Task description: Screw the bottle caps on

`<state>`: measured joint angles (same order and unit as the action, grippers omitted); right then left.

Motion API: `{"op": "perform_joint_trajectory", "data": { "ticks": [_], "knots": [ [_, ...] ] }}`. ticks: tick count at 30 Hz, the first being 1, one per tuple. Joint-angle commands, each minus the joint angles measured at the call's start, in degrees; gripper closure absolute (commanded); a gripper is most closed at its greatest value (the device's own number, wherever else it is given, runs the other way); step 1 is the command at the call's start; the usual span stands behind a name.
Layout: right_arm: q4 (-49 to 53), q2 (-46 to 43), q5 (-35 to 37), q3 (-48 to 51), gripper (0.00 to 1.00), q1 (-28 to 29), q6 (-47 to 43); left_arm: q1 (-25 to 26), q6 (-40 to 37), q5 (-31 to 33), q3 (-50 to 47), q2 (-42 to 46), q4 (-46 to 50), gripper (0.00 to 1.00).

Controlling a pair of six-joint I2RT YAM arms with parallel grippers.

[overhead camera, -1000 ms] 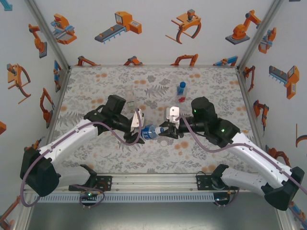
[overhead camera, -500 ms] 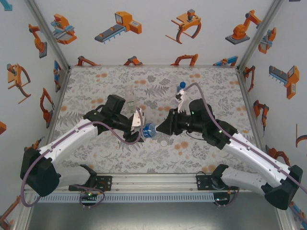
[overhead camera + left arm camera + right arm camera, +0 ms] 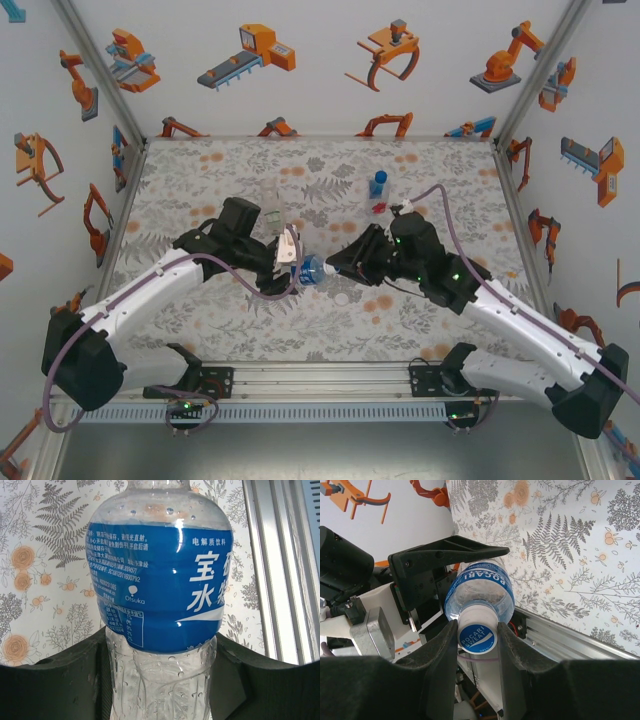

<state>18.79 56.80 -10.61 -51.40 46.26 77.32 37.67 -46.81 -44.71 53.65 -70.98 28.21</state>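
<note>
Rolled further round than half a second ago, right pincer (image 3: 477, 628) pinches the cap (image 3: 477, 639) on the bottle (image 3: 160, 575), which left pincer (image 3: 160, 682) clamps level above the table (image 3: 230, 170), neck pointing straight at it.

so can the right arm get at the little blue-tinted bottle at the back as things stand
Probably not yet: the right end effector is shut on the cap of the blue-labelled bottle that the left end effector holds. The blue-tinted bottle stands upright, uncovered, farther back.

Three bottles (image 3: 312, 271) (image 3: 378, 193) (image 3: 271, 204), three caps (image 3: 477, 639) (image 3: 342, 297) (image 3: 379, 177), two grippers (image 3: 300, 266) (image 3: 477, 626)
</note>
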Motion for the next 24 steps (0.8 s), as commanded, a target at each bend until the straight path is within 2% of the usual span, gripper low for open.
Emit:
{"op": "perform_joint_trajectory", "data": {
  "ticks": [1, 5, 6, 7, 13, 19, 24],
  "knots": [
    [0.15, 1.36, 3.91, -2.87, 1.00, -0.82, -1.60, 0.72, -1.17, -5.65, 0.46, 1.68, -0.70, 0.88],
    [2.06, 2.85, 3.96, -5.18, 1.00, -1.28, -5.97, 0.73, -0.91, -5.52, 0.57, 1.69, -0.70, 0.58],
    [3.11, 3.41, 4.10, -6.08, 1.00, -1.51, -7.85, 0.74, -0.67, -5.33, 0.58, 1.75, -0.90, 0.23],
    [4.41, 4.05, 4.18, -7.05, 1.00, -1.84, -9.69, 0.68, -0.25, -4.93, 0.58, 1.84, -1.15, 0.02],
    [13.45, 10.05, 4.00, -14.29, 1.00, -5.62, -22.45, 0.57, 2.59, -1.71, -0.83, 3.49, -4.70, 0.03],
    [22.37, 20.46, 4.89, -25.77, 1.00, -11.48, -37.64, 0.49, 6.43, 4.04, -3.52, 6.66, -10.16, 0.03],
    [23.40, 29.05, 7.73, -34.21, 1.00, -14.77, -47.09, -0.12, 9.48, 10.57, -4.24, 8.26, -12.49, 0.03]
  ]
}}
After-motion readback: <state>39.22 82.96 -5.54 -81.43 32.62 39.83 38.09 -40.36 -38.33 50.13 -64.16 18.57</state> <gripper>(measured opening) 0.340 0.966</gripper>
